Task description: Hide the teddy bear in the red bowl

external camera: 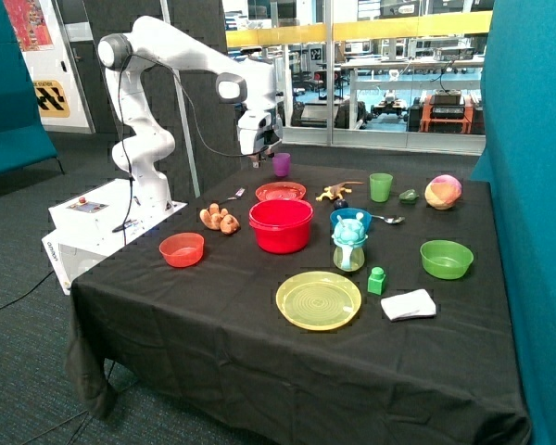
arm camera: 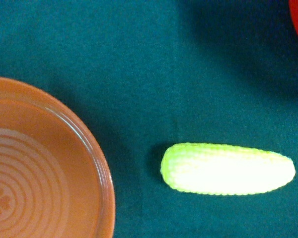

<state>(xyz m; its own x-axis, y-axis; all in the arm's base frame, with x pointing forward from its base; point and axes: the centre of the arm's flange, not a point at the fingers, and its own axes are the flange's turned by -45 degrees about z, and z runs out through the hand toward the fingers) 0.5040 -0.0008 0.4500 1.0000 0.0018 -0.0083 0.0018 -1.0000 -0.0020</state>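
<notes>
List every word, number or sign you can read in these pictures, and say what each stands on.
None can be read.
Yellow-and-black sign on the wall: too blurred.
Poster above it: unreadable.
Red plate: embossed heart-leaf clover, no words.
Gripper: no label visible.

- The red bowl [external camera: 280, 225] was bright red.
- The teddy bear [external camera: 220, 218] was tan-orange.
- The table [external camera: 213, 324] wore black cloth.
- The yellow plate [external camera: 319, 299] bore concentric rings.
</notes>
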